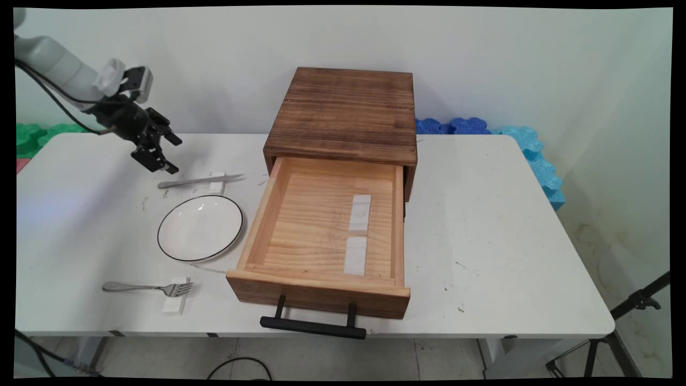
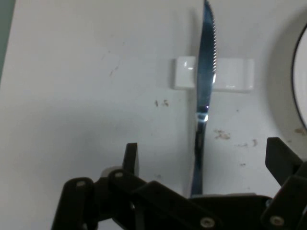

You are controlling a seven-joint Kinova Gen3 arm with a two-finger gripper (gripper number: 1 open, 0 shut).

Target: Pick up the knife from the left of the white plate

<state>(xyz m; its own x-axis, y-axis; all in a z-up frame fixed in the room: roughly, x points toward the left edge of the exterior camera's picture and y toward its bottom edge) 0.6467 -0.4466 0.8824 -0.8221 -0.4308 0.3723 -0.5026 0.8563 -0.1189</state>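
Bare white table (image 1: 509,225) lies right of the open wooden drawer (image 1: 321,236), which holds two white blocks (image 1: 358,236). One knife (image 1: 199,180), one plate (image 1: 200,227) and one fork (image 1: 148,288) sit left. The gripper (image 1: 161,151) hangs wide open above the knife's handle, empty.
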